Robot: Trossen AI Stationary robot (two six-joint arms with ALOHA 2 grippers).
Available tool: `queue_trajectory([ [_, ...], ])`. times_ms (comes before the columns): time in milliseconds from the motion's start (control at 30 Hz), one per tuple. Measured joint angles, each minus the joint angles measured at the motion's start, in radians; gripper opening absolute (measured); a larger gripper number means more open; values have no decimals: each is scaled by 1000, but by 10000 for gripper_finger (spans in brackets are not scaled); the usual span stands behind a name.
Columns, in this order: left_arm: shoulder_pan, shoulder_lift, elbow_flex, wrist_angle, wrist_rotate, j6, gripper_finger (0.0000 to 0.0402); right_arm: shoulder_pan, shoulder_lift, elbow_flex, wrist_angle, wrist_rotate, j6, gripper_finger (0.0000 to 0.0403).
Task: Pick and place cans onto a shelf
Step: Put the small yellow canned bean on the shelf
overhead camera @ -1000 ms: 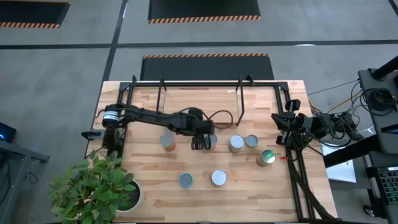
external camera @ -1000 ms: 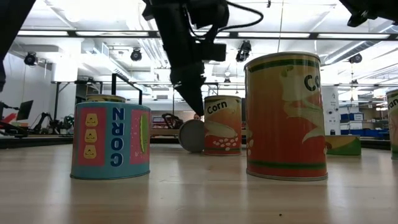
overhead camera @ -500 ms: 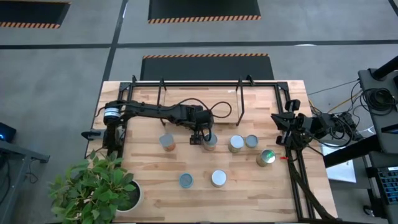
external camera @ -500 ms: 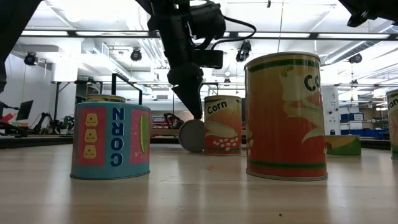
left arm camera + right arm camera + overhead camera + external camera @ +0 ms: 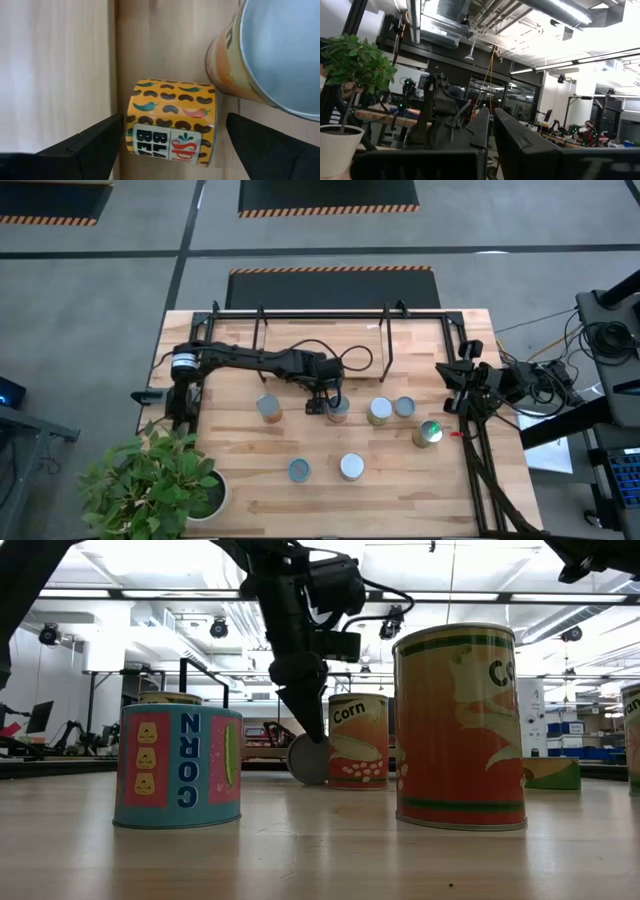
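I have the left tool [image 5: 327,402] down near the middle of the tabletop [image 5: 400,490], its fingers [image 5: 87,145] spread wide on either side of a can lying on its side [image 5: 171,122], the one printed with beans and chillies; neither finger is touching it in the left wrist view. Just beside that fallen can stands an orange can [image 5: 272,55] with a silvery top. In the low view I see the arm reaching down behind the front cans, its tip at the round end of the tipped can [image 5: 308,758], next to a standing corn can [image 5: 358,741]. Closer to that camera stand a blue and pink corn can [image 5: 178,766] and a tall orange can [image 5: 460,727]. From above, other cans stand apart: one toward the left [image 5: 268,408], two side by side right of centre [image 5: 391,410], one near the right edge [image 5: 428,433], and two toward the front edge [image 5: 325,469]. The shelf [image 5: 320,330] runs along the back edge with no can on it. The right tool [image 5: 490,127] waits at the right edge, fingers nearly closed on nothing. A potted plant [image 5: 155,485] sits at the front left corner.
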Motion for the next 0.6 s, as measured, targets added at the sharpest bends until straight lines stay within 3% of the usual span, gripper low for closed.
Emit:
queue_trajectory([
  [233, -9, 5, -2, -10, 12, -26, 322, 0, 0, 0, -10, 0, -10, 18],
  [600, -28, 5, -3, -17, 8, -59, 268, 0, 0, 0, -10, 0, -10, 18],
])
